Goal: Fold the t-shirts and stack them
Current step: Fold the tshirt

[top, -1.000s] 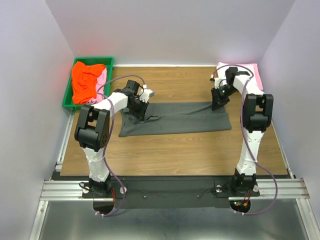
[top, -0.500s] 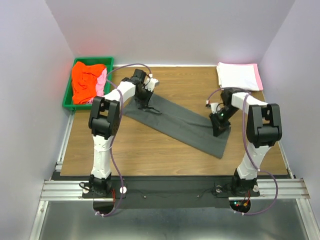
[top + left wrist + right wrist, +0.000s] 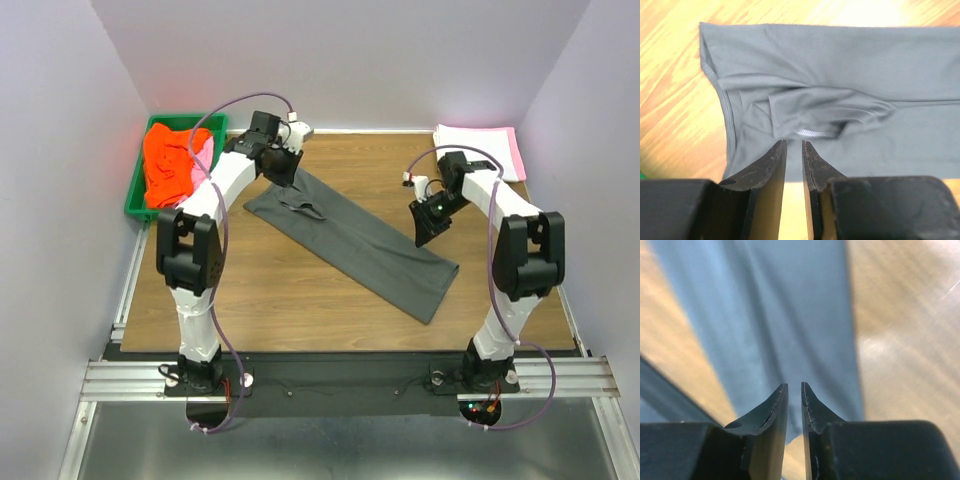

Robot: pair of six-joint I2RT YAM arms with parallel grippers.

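Note:
The dark charcoal t-shirt (image 3: 350,240) lies folded into a long strip, running diagonally from back left to front right on the wooden table (image 3: 300,310). My left gripper (image 3: 287,172) hovers over its back-left end. In the left wrist view (image 3: 794,142) its jaws stand a thin gap apart and empty, with the collar end (image 3: 815,112) just ahead. My right gripper (image 3: 424,228) is beside the strip's right part. Its jaws (image 3: 794,385) are also nearly together and empty above the blurred cloth (image 3: 785,315). A folded white t-shirt (image 3: 470,150) lies on a pink one (image 3: 513,152) at the back right.
A green plastic bin (image 3: 133,195) at the back left holds a crumpled orange-red t-shirt (image 3: 165,165). Grey walls close in the table on three sides. An aluminium rail (image 3: 350,375) runs along the near edge by the arm bases.
The charcoal shirt swung from lying crosswise to a diagonal. Both grippers, which were down on its ends, have come off it; the left moved back, the right moved toward the front and up.

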